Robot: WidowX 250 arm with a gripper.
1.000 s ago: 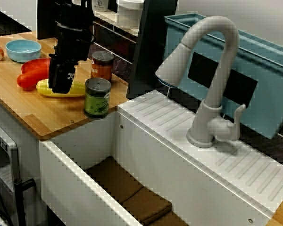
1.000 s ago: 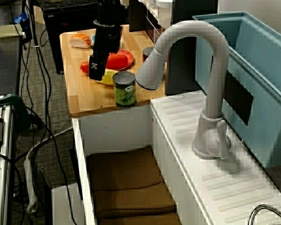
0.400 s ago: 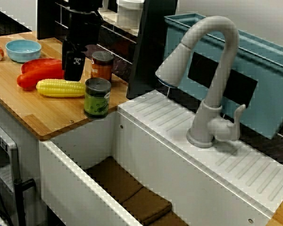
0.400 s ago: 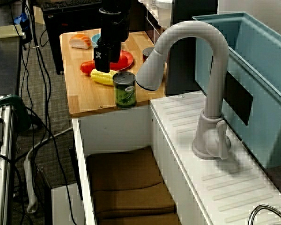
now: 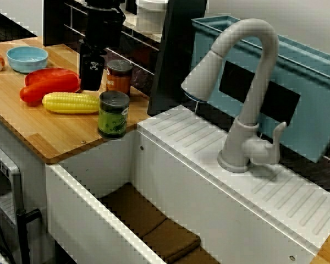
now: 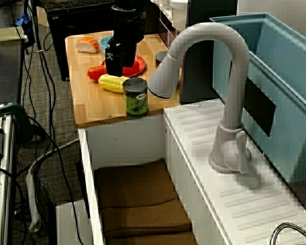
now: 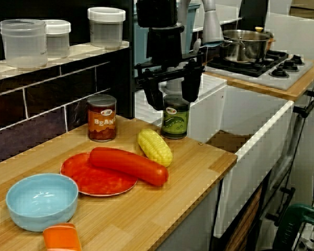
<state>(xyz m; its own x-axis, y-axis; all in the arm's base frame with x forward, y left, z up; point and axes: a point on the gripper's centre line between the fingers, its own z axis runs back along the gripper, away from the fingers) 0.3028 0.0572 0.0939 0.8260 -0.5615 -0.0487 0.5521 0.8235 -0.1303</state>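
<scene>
My gripper (image 7: 172,94) hangs open and empty over the wooden counter (image 7: 199,167). In the view along the counter its two fingers (image 7: 153,98) stand apart, with the green can (image 7: 175,123) showing behind the gap. Just below and in front lies a yellow corn cob (image 7: 155,147), untouched. In the view from the sink side the gripper (image 5: 91,77) is above the corn (image 5: 71,102), beside the red-brown beans can (image 5: 119,77). The view from above has the gripper (image 6: 113,64) over the red plate (image 6: 135,65) and the corn (image 6: 112,82).
A long red pepper (image 7: 128,164) lies on the red plate (image 7: 97,180). A blue bowl (image 7: 42,201) and an orange item (image 7: 63,238) sit further along. The green can (image 5: 113,114) stands near the counter's edge by the sink (image 5: 93,220), beyond it the faucet (image 5: 247,93) and a blue rack (image 5: 297,82).
The gripper has lifted off the corn and moved back toward the beans can and wall. The corn stays lying on the counter, now fully in view.
</scene>
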